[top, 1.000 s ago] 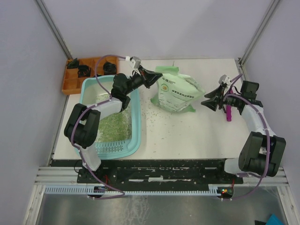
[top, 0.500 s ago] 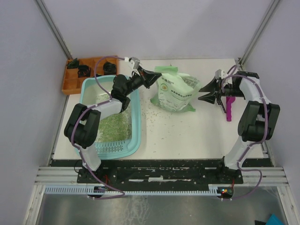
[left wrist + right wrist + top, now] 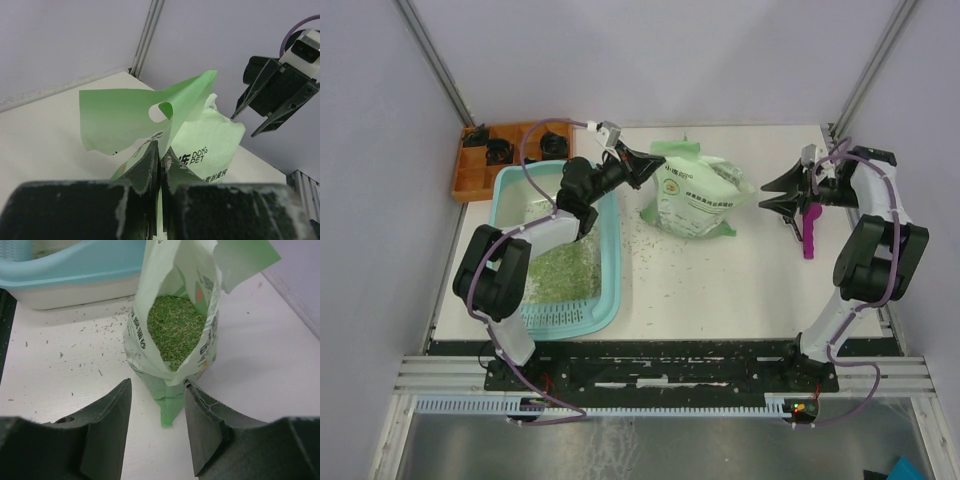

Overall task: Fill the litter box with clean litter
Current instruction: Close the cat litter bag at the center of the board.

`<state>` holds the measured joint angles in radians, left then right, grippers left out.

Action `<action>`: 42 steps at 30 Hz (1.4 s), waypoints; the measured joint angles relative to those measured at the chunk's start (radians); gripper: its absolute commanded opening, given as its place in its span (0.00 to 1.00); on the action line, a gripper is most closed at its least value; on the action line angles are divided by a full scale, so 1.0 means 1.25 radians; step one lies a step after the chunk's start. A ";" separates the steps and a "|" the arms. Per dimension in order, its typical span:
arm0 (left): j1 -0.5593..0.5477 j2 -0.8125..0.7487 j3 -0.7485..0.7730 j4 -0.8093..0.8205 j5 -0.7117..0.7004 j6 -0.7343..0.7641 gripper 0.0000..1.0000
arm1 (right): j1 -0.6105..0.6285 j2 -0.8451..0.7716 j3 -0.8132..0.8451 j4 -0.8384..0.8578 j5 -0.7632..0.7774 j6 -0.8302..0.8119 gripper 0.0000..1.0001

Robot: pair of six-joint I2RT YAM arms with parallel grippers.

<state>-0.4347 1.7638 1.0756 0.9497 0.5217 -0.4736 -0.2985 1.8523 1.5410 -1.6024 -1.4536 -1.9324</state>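
Teal litter box (image 3: 612, 262) sits on the left of the table (image 3: 720, 290), ribbed ledge at the near short end, far end just beside the orange tray (image 3: 480, 182). Litter (image 3: 563, 268) is a pale green grainy mass in the near half of the box. The far half shows mostly whitish floor with a few stray granules. Left arm runs over the box's far right part. Left gripper (image 3: 648, 164) is past the box's far right corner, clear of the tub, clenched on the top flap of the green and white bag (image 3: 695, 195). In the left wrist view its 2 fingers (image 3: 145, 165) are pressed together with the thin green flap pinched between them, and the rest of the bag hangs beyond the tips. So the litter in the box is behind and below those fingers, not touching them. Bag stands between the 2 grippers with its mouth facing right. Right wrist view looks straight into the open mouth, with more litter (image 3: 175, 332) piled inside. Right gripper (image 3: 767, 196) is released, jaws spread with nothing between them, aimed at the mouth from the right, near but apart from the bag. Its fingers (image 3: 105, 430) frame the bag's lower edge without contact. Loose granules are scattered on the table between box and bag. Magenta scoop (image 3: 808, 235) lies on the table beside the right wrist, untouched.
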 measured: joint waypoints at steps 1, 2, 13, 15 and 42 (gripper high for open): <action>-0.004 -0.001 0.000 -0.005 -0.001 0.004 0.03 | -0.004 0.000 0.020 0.000 0.009 0.021 0.52; -0.007 -0.003 0.001 -0.009 -0.003 0.010 0.03 | -0.007 0.000 0.042 0.000 0.016 0.043 0.51; -0.031 -0.011 0.032 -0.080 -0.018 0.070 0.03 | -0.005 -0.116 0.320 0.285 0.344 0.932 0.54; -0.031 -0.011 0.036 -0.088 -0.018 0.078 0.03 | -0.002 -0.168 0.341 0.381 0.434 1.050 0.56; -0.038 -0.057 0.013 -0.145 -0.063 0.122 0.03 | 0.074 -0.317 -0.382 1.161 0.220 1.268 0.62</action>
<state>-0.4820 1.6924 1.0912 0.7681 0.4423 -0.3206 -0.2054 1.4563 1.0634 -0.1509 -1.1782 -0.3473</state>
